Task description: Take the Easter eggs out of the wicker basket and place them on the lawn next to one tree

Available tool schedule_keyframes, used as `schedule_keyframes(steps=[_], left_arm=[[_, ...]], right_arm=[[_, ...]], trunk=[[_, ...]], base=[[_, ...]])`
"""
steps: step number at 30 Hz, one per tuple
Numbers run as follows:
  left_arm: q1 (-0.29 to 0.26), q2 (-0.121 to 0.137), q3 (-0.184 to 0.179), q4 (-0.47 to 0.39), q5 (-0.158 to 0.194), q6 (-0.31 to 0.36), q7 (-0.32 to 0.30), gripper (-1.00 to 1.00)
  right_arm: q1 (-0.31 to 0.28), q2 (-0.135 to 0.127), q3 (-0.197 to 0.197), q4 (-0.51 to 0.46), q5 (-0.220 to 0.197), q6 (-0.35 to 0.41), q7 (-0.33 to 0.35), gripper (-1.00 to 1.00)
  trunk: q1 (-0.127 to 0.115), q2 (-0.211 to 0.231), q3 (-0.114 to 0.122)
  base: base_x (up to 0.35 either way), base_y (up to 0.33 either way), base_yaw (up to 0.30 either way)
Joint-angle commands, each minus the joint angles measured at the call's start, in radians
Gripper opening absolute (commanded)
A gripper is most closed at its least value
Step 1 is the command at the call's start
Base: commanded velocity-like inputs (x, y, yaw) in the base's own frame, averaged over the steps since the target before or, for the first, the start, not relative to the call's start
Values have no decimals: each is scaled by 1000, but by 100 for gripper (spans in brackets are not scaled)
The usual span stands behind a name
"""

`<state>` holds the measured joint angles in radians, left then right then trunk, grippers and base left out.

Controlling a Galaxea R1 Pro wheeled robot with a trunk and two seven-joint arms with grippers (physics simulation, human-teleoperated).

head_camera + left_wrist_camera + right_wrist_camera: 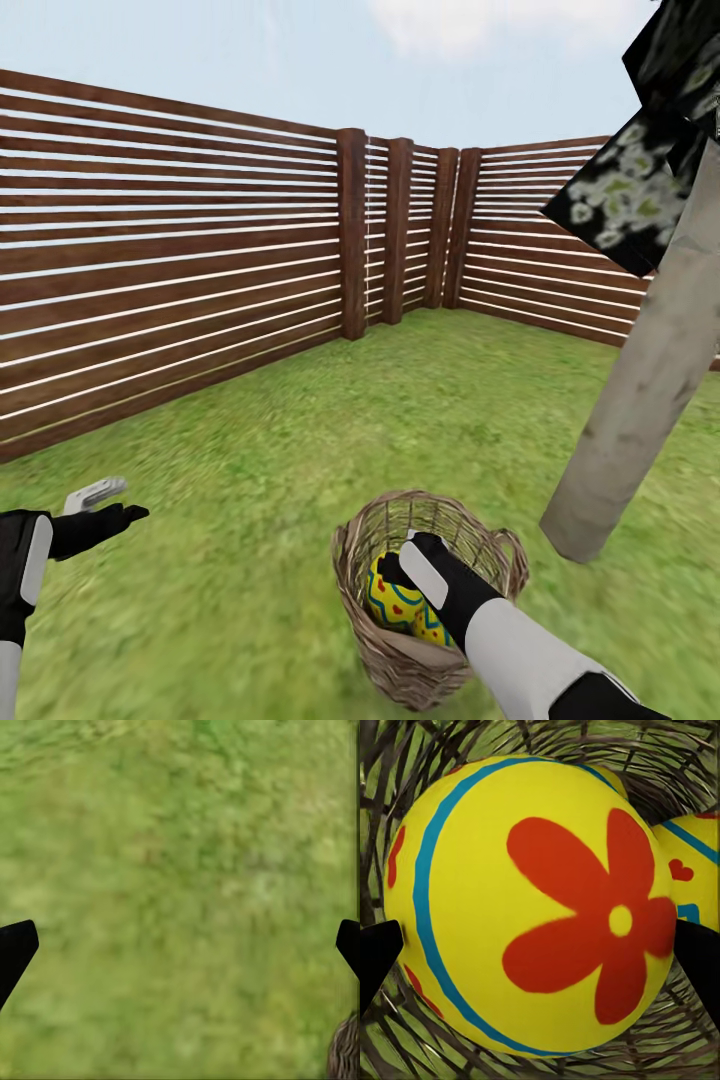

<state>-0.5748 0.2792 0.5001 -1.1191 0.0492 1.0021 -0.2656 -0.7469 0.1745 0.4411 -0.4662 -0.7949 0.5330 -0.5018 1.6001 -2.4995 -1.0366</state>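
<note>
Right gripper [540, 949] down inside the wicker basket [425, 655], black fingertips [376, 952] spread to either side of one Easter egg [536, 907]: yellow, big red flower, blue band. Whether the tips actually touch the shell, cannot tell; they sit right at its flanks. A second egg [694, 870], yellow with a red heart and blue line, lies just beside the first against the basket wall. From the head view the right gripper [400, 570] reaches into the basket over the yellow eggs [392, 595]; how many are in there cannot be counted. Left gripper [180, 945] hangs over bare lawn [180, 832], fingers wide apart, nothing between them; a scrap of the wicker rim shows at one corner of its view. Basket stands on the lawn [250, 480] near the foot of the tree [640, 400], grey-beige trunk, dark foliage above. Slatted brown fence [180, 260] closes the garden behind.
</note>
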Motion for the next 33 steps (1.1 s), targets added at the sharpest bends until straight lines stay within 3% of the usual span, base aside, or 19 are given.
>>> schedule_keyframes(steps=[1, 8, 33], left_arm=[[0, 0, 1, -1, 5, 6, 1, 100], [0, -9, 1, -1, 5, 5, 2, 100], [0, -9, 1, -1, 5, 5, 2, 100]], right_arm=[[-1, 0, 4, -1, -6, 2, -7, -100], [-33, 0, 4, 2, -7, 31, -9, -100], [-34, -4, -6, -3, -9, 47, -7, -100]], trunk=[[-4, 7, 2], [-31, 56, 24], [-127, 231, 103]], base=[[0, 0, 0], [-60, 0, 0], [-39, 0, 0]])
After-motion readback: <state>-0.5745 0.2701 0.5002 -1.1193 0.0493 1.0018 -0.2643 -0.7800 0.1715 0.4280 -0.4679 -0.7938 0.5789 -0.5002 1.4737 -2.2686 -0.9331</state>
